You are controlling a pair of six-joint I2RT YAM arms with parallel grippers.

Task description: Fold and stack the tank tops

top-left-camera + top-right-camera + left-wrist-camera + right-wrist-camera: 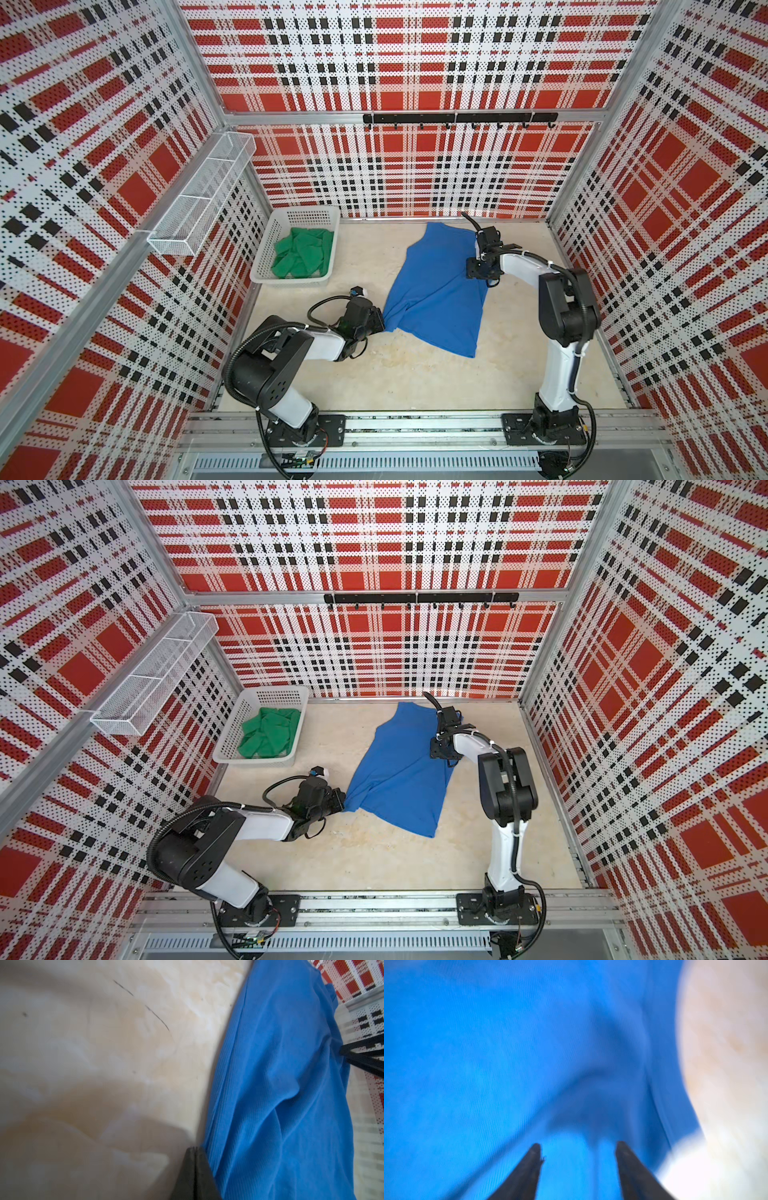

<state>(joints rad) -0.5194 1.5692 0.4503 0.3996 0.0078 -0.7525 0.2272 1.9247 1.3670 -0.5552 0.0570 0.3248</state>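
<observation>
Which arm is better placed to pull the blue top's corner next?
Left: the left gripper is shut on a gathered corner of the blue tank top, while the right gripper hovers open above its far side.

On the table (415, 374), one tank top (440, 286) is laid centre-right; the other tank top (305, 255) is placed in the basket (266, 245), rear-left.

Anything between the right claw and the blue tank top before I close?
Nothing visible. The right claw is open directly over the blue tank top, with only blue cloth showing in its gap.
</observation>
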